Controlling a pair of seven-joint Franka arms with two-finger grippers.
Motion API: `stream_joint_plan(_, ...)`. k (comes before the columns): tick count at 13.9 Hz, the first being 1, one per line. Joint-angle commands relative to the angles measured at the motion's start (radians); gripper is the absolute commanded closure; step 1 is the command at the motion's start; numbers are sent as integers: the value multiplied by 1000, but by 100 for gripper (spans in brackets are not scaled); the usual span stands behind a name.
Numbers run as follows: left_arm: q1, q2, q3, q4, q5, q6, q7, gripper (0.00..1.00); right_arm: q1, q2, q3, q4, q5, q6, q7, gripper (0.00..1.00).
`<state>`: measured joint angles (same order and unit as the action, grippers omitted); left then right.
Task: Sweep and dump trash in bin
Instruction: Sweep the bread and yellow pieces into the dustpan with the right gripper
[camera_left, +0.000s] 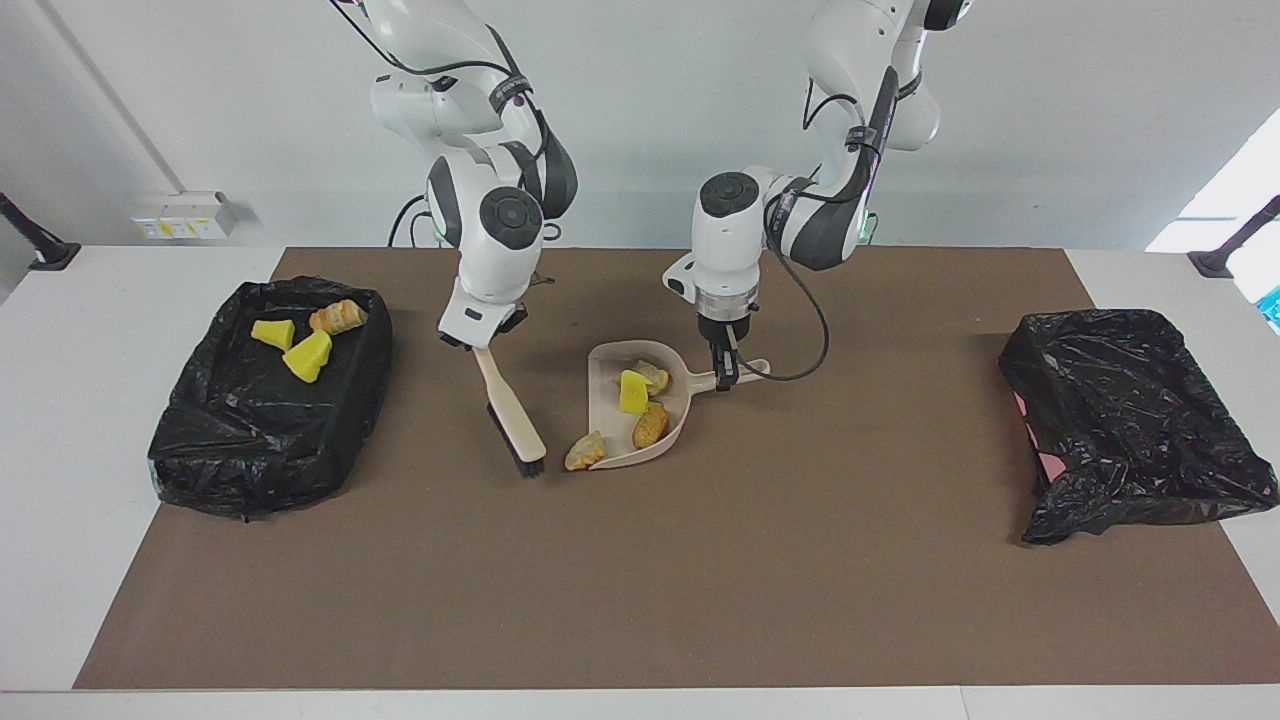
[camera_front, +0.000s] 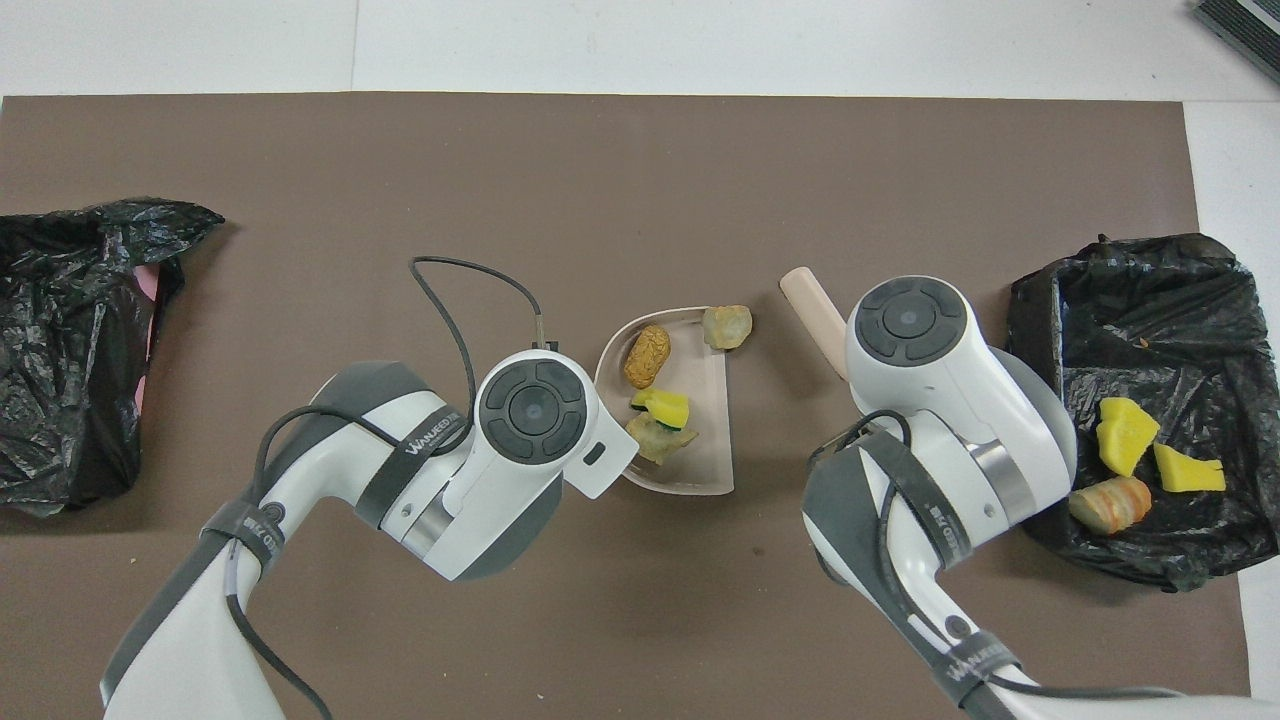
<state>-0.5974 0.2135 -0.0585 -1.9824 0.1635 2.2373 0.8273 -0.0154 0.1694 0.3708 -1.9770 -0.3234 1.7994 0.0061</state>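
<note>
The beige dustpan (camera_left: 610, 362) (camera_front: 700, 472) lies mid-mat, and my left gripper (camera_left: 727, 378) is shut on its handle. In the pan sit trash scraps: a yellow chunk (camera_left: 632, 392) (camera_front: 665, 406), a tan lump (camera_left: 654, 374) (camera_front: 660, 438) and a brown lump (camera_left: 650, 426) (camera_front: 647, 356). Another lump (camera_left: 584, 451) (camera_front: 727, 326) rests at the pan's open lip. My right gripper (camera_left: 478, 343) is shut on the beige brush (camera_left: 510, 408) (camera_front: 812, 305), which slants down beside the pan, away from the right arm's end. Its bristles are low by the mat. The arms' wrists hide both grippers in the overhead view.
A bin lined with a black bag (camera_left: 200, 470) (camera_front: 1040, 400) stands at the right arm's end, with three scraps inside. A second black-bagged bin (camera_left: 1130, 420) (camera_front: 70, 330) stands at the left arm's end. A brown mat (camera_left: 640, 580) covers the table.
</note>
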Motion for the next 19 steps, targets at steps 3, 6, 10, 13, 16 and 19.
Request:
stream_joint_plan(3,-12,-19,11,-33,-45,19,-20,100,57,76,22,32,140,-24,49,100)
stream_joint_plan(6,-12,-19,11,-33,-53,12,-23,100,58,58,22,21,372,-37,67,100)
stream_joint_plan(10,-5,-17,12,-24,-56,-7,-19,100,117,47,22,20,468,23,185,100)
stream_joint_plan(13,31,-26,11,-18,-58,-27,-7,100,109,-17,13,18,451,-27,239,100)
stream_joint_plan(16,73,-28,8,-1,-61,-51,24,100,111,-112,13,20,438,-127,394,100)
stream_joint_plan(19,128,-29,11,63,-125,-122,126,100,124,-235,20,12,437,-265,495,100)
